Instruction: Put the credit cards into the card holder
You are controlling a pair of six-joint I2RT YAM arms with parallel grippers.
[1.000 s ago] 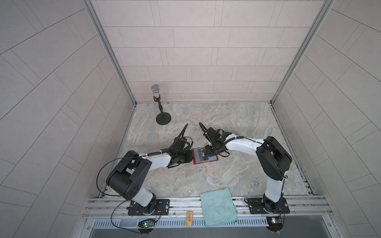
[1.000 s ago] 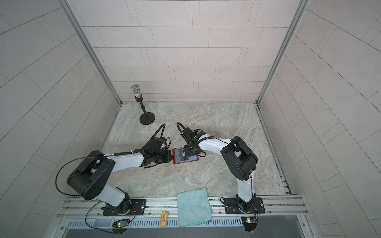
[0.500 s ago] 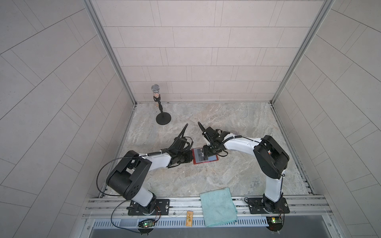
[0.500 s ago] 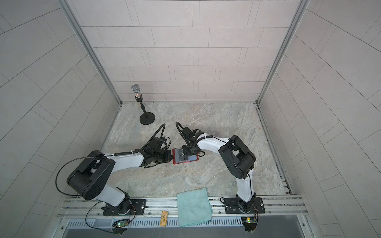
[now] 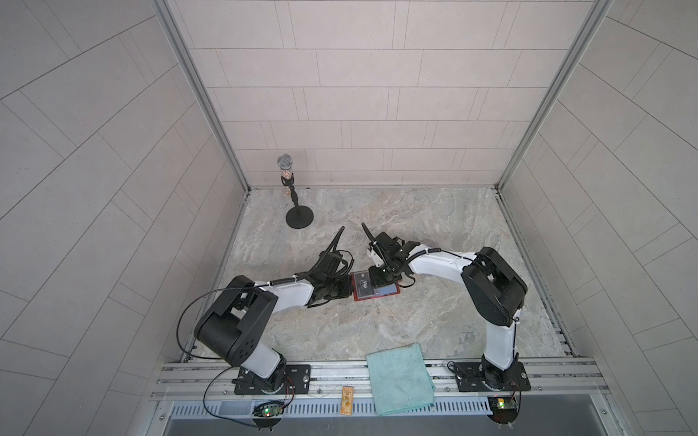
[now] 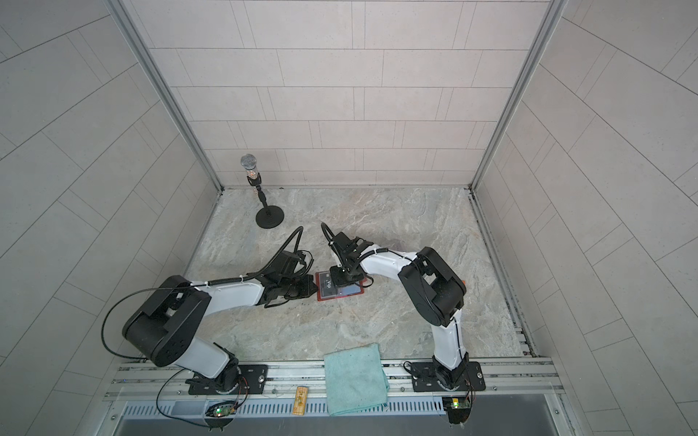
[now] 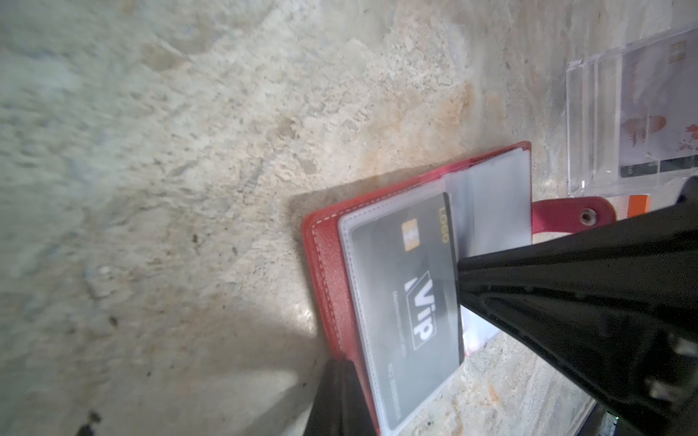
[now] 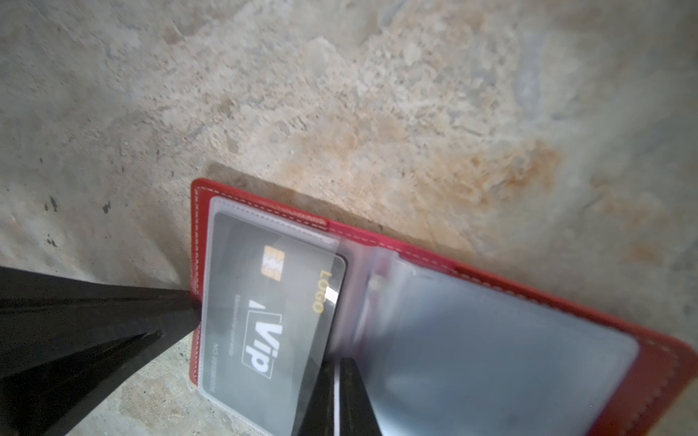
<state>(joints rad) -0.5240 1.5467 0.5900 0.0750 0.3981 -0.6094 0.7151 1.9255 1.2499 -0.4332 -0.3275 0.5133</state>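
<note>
The red card holder (image 5: pixel 374 299) (image 6: pixel 340 299) lies open on the stone table. A black credit card (image 7: pixel 408 287) (image 8: pixel 272 313) with white lettering sits in the clear sleeve of its left page. The right page (image 8: pixel 491 358) shows pale blue-grey under clear plastic. My left gripper (image 5: pixel 349 290) (image 7: pixel 340 364) is shut, its tip pressed on the holder's outer left edge. Over the fold stands my right gripper (image 5: pixel 379 281) (image 8: pixel 336 364), shut, its tip against the inner edge of the black card. Only a thin pale line shows between its fingers. The red snap tab (image 7: pixel 574 219) sticks out past the right page.
A clear plastic box (image 7: pixel 634 113) holding cards stands just beyond the snap tab. A microphone on a round black stand (image 5: pixel 298 217) is at the back left. A teal cloth (image 5: pixel 400 377) hangs over the front rail beside a small wooden tag (image 5: pixel 347 405).
The right arm's elbow has drifted a little to the left and its jaws have closed slightly. The card holder and the left gripper have stayed in place.
</note>
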